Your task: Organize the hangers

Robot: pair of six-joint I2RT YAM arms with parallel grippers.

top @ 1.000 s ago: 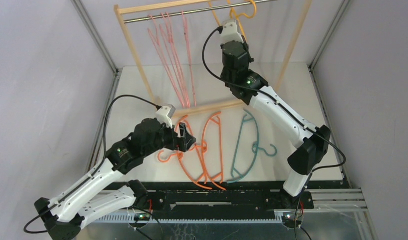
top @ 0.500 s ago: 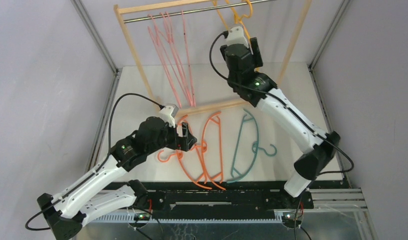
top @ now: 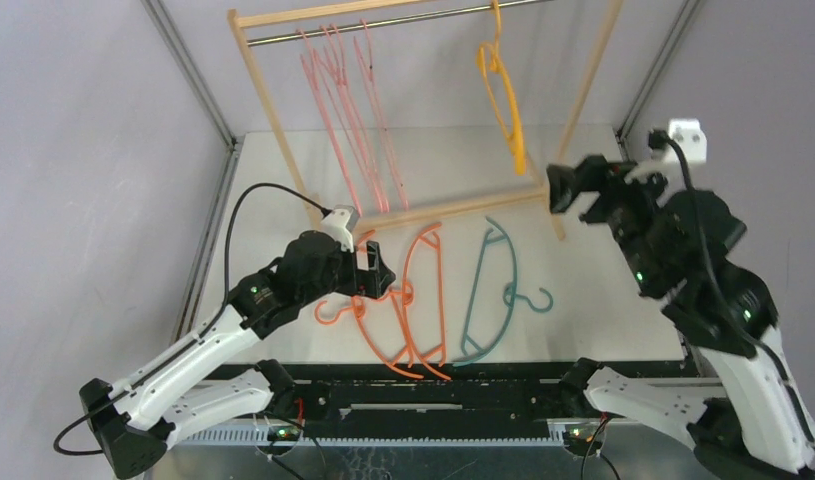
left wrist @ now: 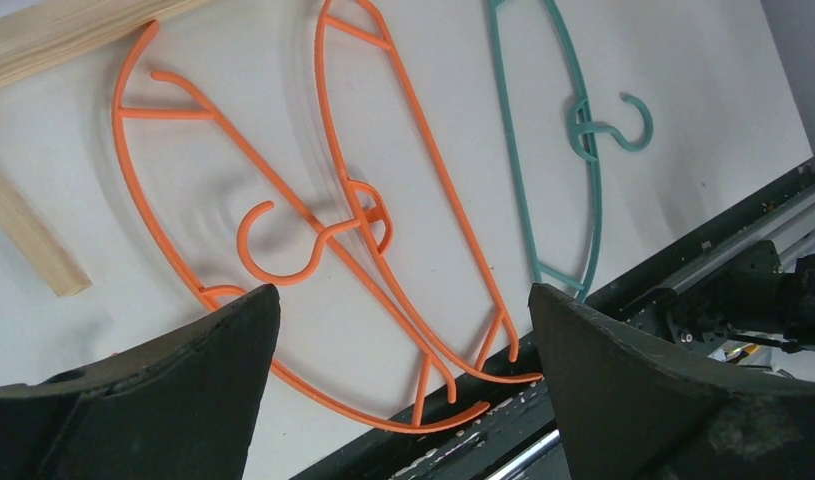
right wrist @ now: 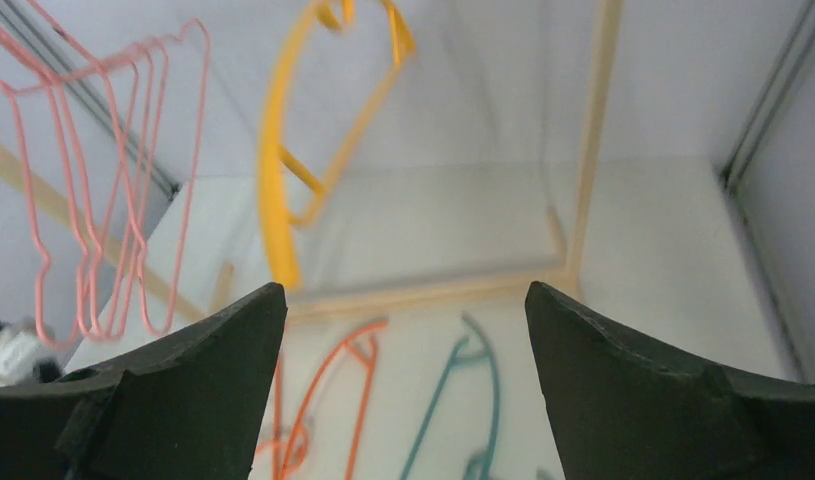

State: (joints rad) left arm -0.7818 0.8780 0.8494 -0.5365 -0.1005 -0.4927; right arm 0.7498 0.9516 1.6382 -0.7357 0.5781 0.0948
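Hangers point(left wrist: 323, 235) flat beneath left gripper point(left wrist: 401, 300), untouched

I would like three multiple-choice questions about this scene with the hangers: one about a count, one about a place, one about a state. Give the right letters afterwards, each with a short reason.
1. How many orange triangular plastic hangers lie on the white table? A one; B two; C four.
2. Where is the yellow-orange plastic hanger? A flat on the table; B under the orange hangers; C hanging on the metal rod.
3. The right fingers are: A open, holding nothing; B shut on the yellow-orange hanger; C shut on an orange hanger.

Answers: 1 B, two orange outlines lie overlapping in the left wrist view. 2 C, its hook sits over the rod. 3 A, a wide gap shows between them with nothing in it.
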